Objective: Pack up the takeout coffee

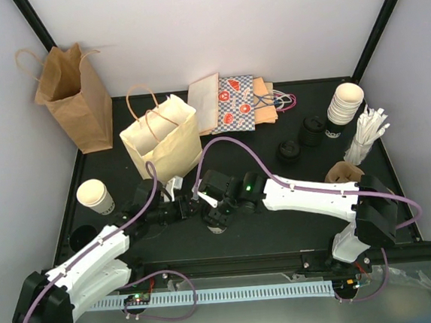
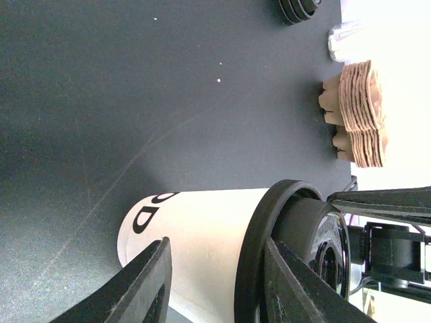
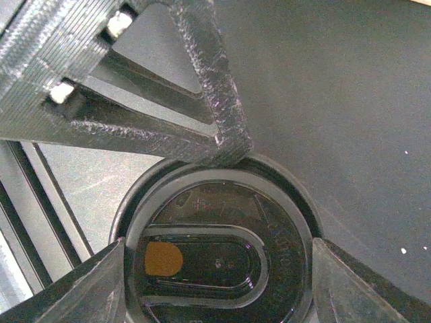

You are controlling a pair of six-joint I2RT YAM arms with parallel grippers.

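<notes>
A white takeout coffee cup [image 2: 202, 229] with black lettering stands upright on the black table, capped by a black lid [image 3: 215, 222]. In the top view this cup [image 1: 218, 225] is mostly hidden under both grippers. My right gripper [image 3: 217, 249] comes down from above, a finger touching each side of the lid. My left gripper [image 2: 217, 245] is turned on its side. Its jaws stand apart, one finger [image 2: 145, 282] in front of the cup wall, the other [image 2: 296, 289] at the lid's rim. A second, open cup [image 1: 94, 196] stands at the left.
An open cream handled bag [image 1: 161, 140] stands just behind the grippers, a brown bag [image 1: 74, 94] at the far left. Flat printed bags [image 1: 233, 103] lie at the back. At the right are stacked cups [image 1: 344, 105], black lids [image 1: 297, 143], white sticks [image 1: 368, 137] and brown sleeves [image 1: 343, 173].
</notes>
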